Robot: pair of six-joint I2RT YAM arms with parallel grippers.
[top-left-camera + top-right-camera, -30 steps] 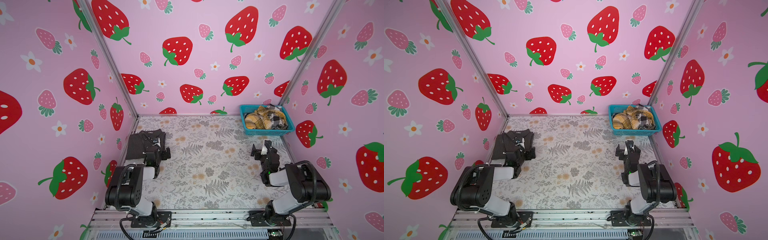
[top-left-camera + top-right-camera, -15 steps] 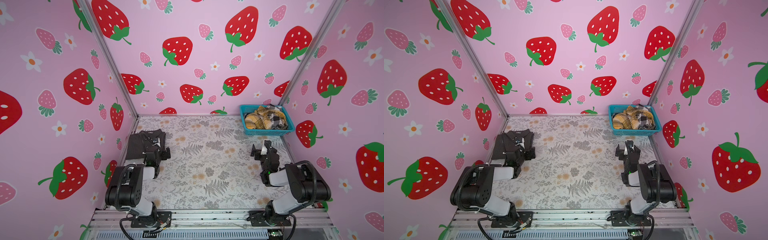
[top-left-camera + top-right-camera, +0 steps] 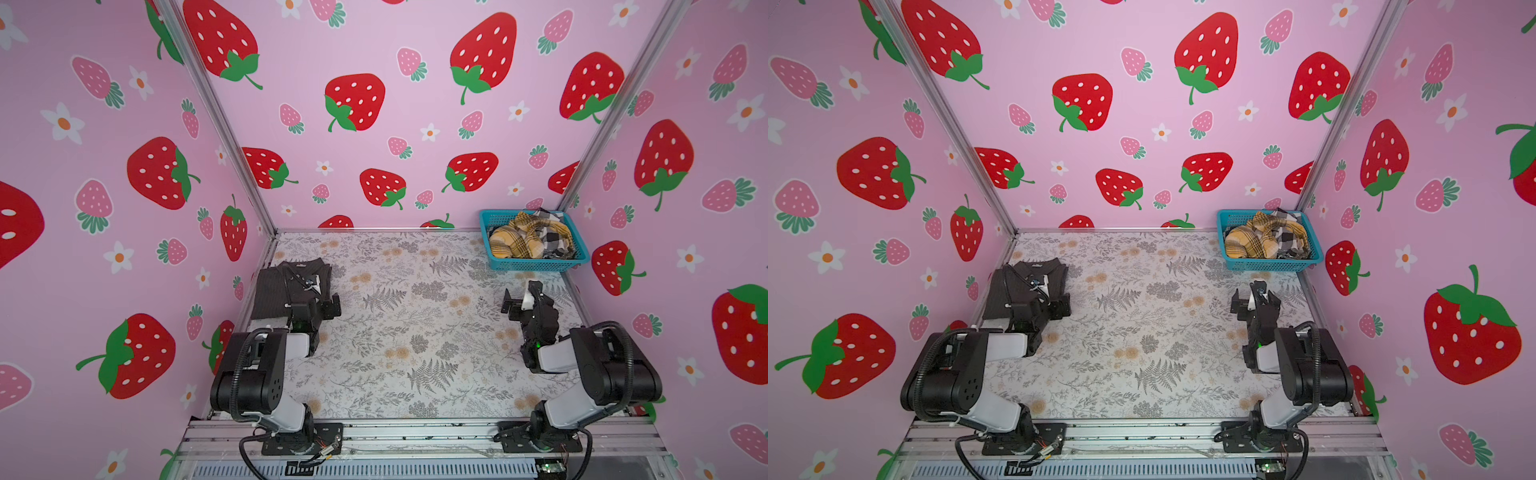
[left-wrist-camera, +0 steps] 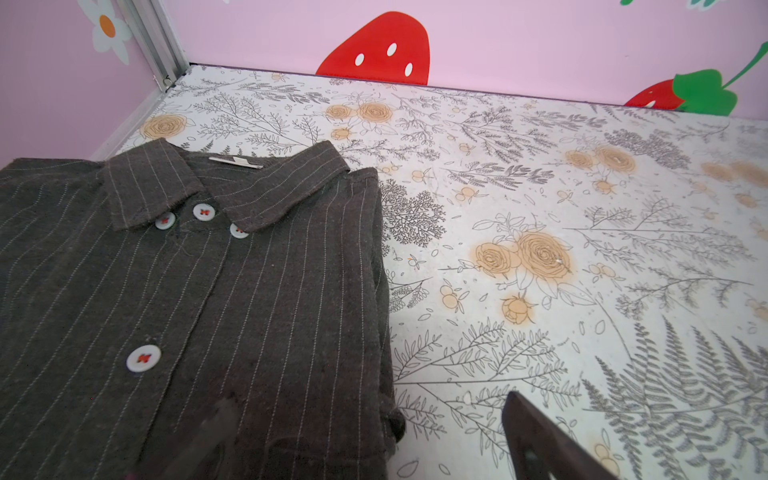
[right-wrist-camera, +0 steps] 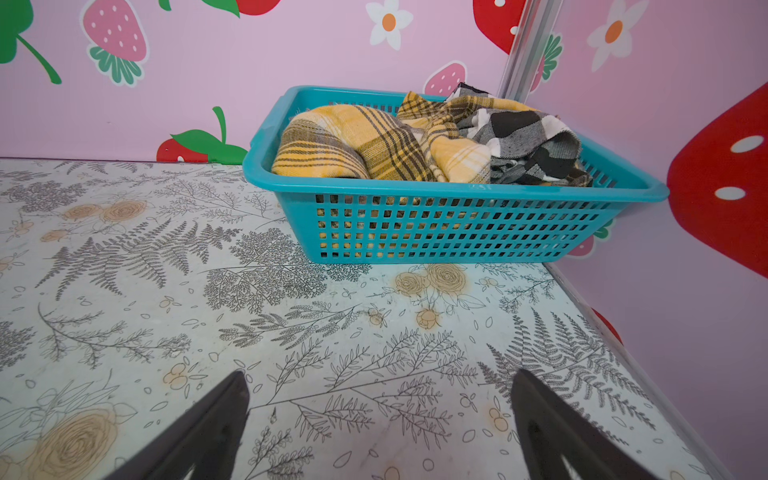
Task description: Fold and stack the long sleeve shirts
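A dark charcoal pinstriped shirt (image 3: 286, 291) (image 3: 1017, 291) lies folded, collar up and buttoned, at the table's left side. My left gripper (image 3: 313, 305) (image 4: 365, 409) hangs open over its near right edge, one finger above the cloth (image 4: 187, 311) and the other above bare table. A mustard plaid shirt (image 3: 519, 243) (image 5: 374, 145) and a black-and-white check shirt (image 3: 555, 239) (image 5: 528, 141) lie crumpled in the teal basket. My right gripper (image 3: 521, 297) (image 5: 380, 374) is open and empty, low over the table in front of that basket.
The teal mesh basket (image 3: 536, 264) (image 5: 436, 224) stands in the back right corner against the pink strawberry walls. Both arm bases sit on the metal rail (image 3: 415, 432) at the front edge. The floral table top (image 3: 415, 324) lies between the arms.
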